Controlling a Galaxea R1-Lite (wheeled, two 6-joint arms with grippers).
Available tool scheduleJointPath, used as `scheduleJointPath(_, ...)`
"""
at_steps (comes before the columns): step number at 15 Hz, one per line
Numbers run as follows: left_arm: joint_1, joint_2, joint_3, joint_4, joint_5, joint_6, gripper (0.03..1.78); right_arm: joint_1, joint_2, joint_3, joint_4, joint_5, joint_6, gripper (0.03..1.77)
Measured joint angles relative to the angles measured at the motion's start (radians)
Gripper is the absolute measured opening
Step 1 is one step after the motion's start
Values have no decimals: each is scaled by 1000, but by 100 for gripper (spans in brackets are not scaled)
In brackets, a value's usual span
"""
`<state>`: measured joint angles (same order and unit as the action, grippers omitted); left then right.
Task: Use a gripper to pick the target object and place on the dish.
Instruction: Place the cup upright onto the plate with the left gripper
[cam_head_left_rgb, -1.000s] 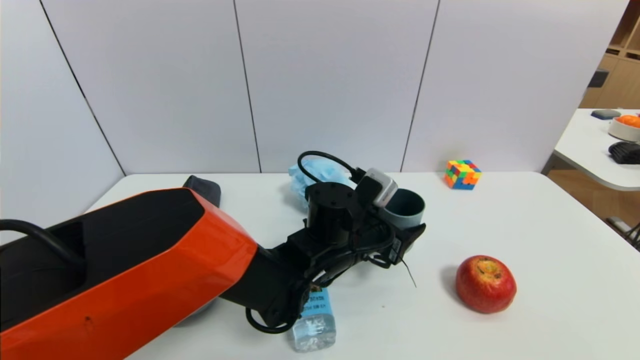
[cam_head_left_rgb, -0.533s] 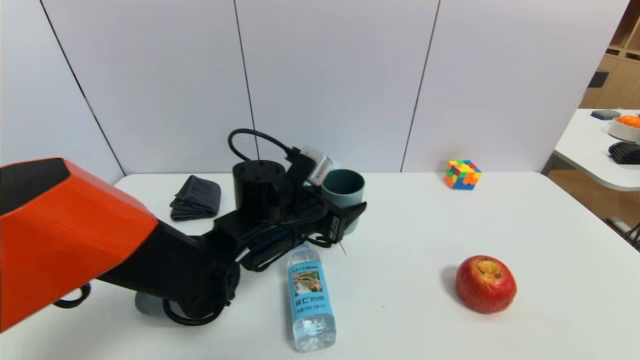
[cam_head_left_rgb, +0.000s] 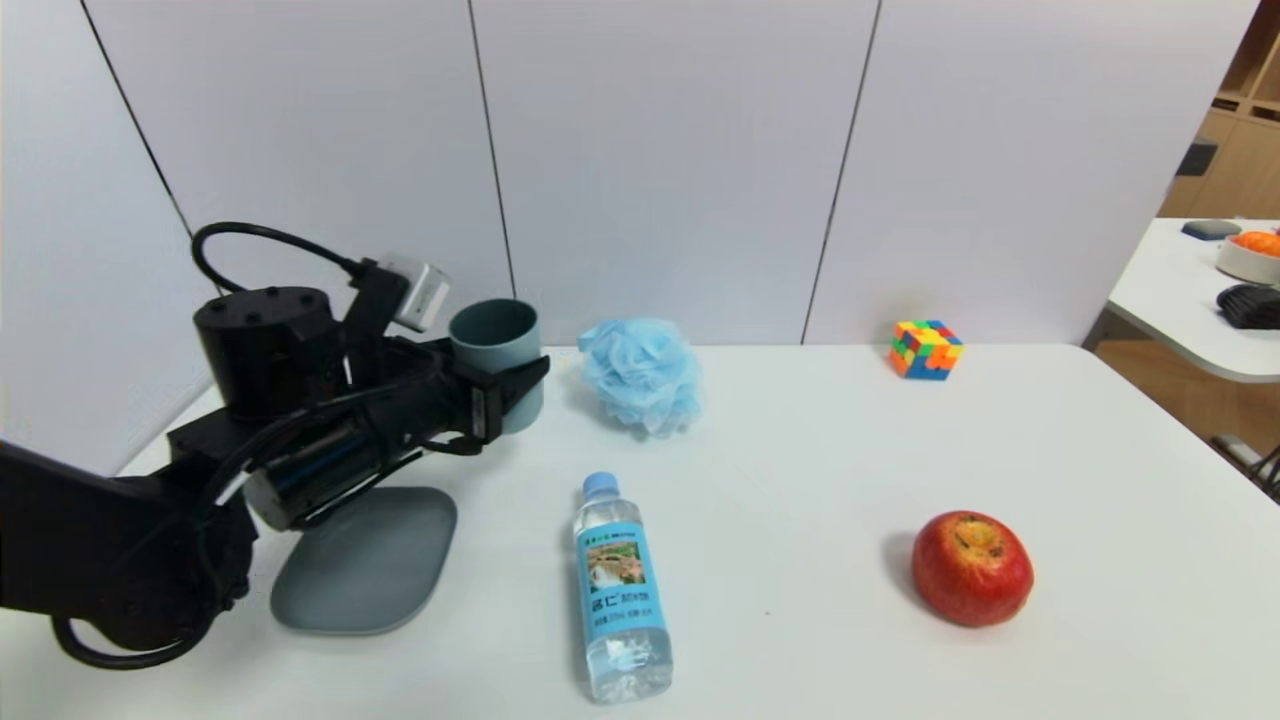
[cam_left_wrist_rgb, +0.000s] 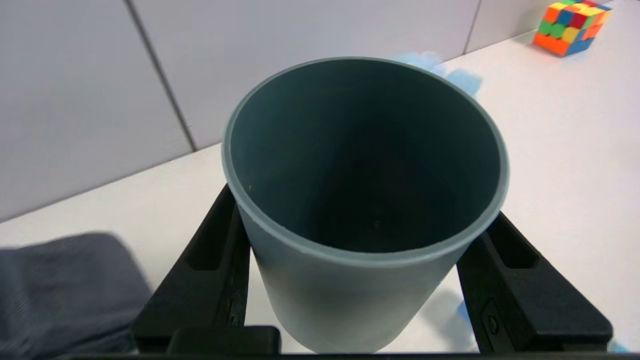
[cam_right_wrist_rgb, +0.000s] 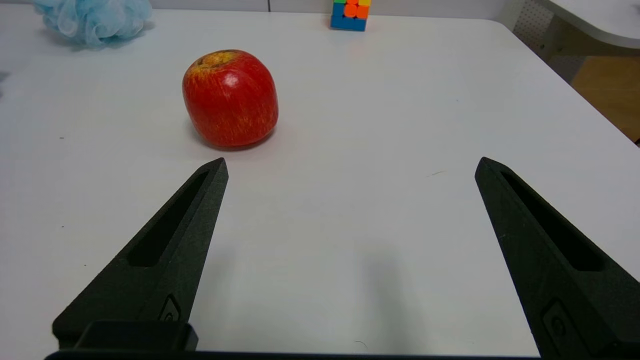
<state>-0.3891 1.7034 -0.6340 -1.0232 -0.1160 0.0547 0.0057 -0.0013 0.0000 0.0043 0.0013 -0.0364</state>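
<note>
White table (cam_head_left_rgb: 800, 450) set against a pale panelled wall; a second white table stands off past its right edge. Items on the table, one of each: grey-blue dish (cam_head_left_rgb: 365, 560), rounded-square, near the front left corner; clear water bottle (cam_head_left_rgb: 618, 590) with blue label, lying flat by the front edge, cap toward the wall; pale blue mesh bath sponge (cam_head_left_rgb: 640, 372) at the back edge, left of centre; multicoloured puzzle cube (cam_head_left_rgb: 925, 348) at the back edge, right of centre; red apple (cam_head_left_rgb: 971, 568) toward the front right; folded dark grey cloth (cam_left_wrist_rgb: 60, 295), seen only in the left wrist view, near the back left corner. One blue-green cup (cam_head_left_rgb: 497, 360), upright, mouth up, carried clear of the table above the back left area, beyond the dish and not yet over it. Left gripper (cam_head_left_rgb: 515, 390): arm reaching level from the left edge, pointing forward and rightward, its two black fingers (cam_left_wrist_rgb: 215, 270) clamped against opposite sides of the cup. Right gripper (cam_right_wrist_rgb: 350, 170): parked low over the front right of the table, fingers spread wide with nothing between them, the apple just ahead. Change against the earlier frames: the left arm has carried the cup leftward and slightly upward from mid-table, uncovering the sponge, the dish and the whole bottle.
</note>
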Motion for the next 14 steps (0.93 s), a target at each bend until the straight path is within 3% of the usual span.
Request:
scheduleJointPath(8,137,-255,341,-17,4,-11,114,0,0,0,0,0,0,171)
scheduleJointPath(14,150,-268,490,-135,6,-43,114,0,0,0,0,0,0,171)
